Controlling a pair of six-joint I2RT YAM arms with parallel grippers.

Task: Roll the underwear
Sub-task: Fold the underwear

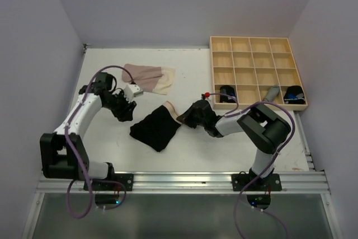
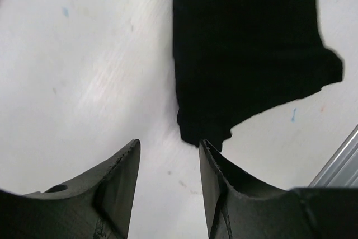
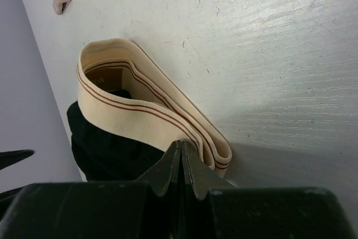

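Underwear (image 1: 156, 128) lies on white table (image 1: 112, 76) (lilac walls (image 1: 184, 4)).

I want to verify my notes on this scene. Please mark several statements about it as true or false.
1. The left gripper is open and holds nothing. True.
2. The right gripper is shut on the black underwear at its beige waistband. True.
3. The pale pink underwear lies in the wooden tray. False: it lies on the table, left of the tray.
4. Every tray compartment is empty. False: one near-row compartment holds a dark bundle.
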